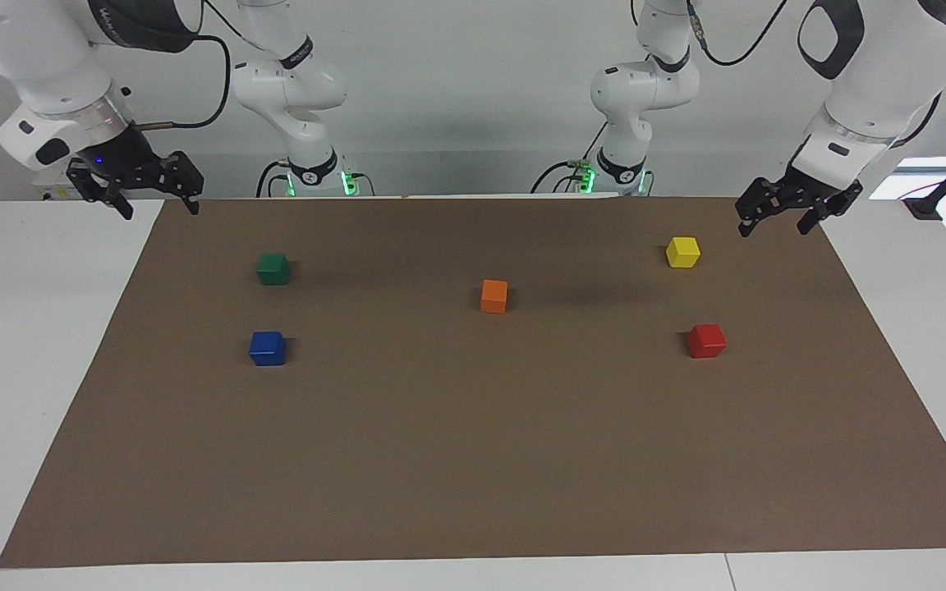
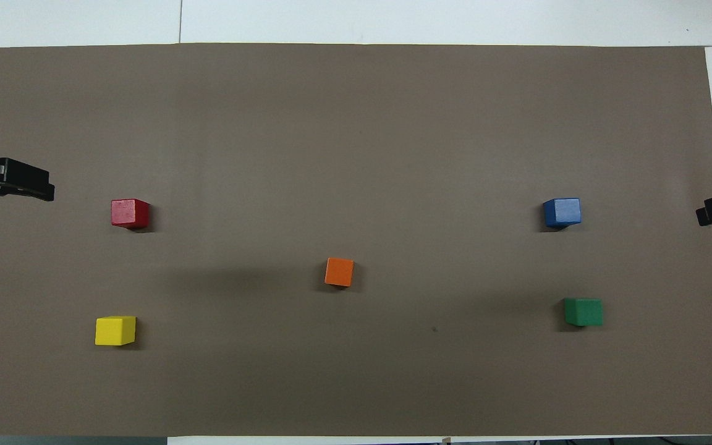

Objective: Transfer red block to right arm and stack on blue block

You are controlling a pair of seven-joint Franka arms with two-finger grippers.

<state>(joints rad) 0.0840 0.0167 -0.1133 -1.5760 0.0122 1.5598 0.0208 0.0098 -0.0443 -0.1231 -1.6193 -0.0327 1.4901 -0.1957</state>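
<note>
Left gripper [image 1: 775, 219] first: its fingers [image 1: 744, 226] are spread apart and holding nothing, and it hangs in the air over the brown mat, near the middle of its side edge at the left arm's end. Right gripper [image 1: 158, 201] mirrors it: fingers [image 1: 192, 201] parted, nothing between them, raised by the middle of the mat's side edge at the right arm's end (a small blue light shows on its black wrist). Both arms wait.

Out on the mat, five cubes, all sitting flat and well apart from one another. The red block [image 1: 705, 341] rests toward the left arm's end, with the yellow cube [image 1: 682, 252] nearer to the robots than it. The blue block [image 1: 267, 348] sits toward the right arm's end, about as far from the robots as the red one, and the dark green cube [image 1: 273, 268] is nearer to the robots than it. The orange cube [image 1: 493, 295] sits mid-mat between the two pairs. Nothing is stacked; the blue block's top is bare.
</note>
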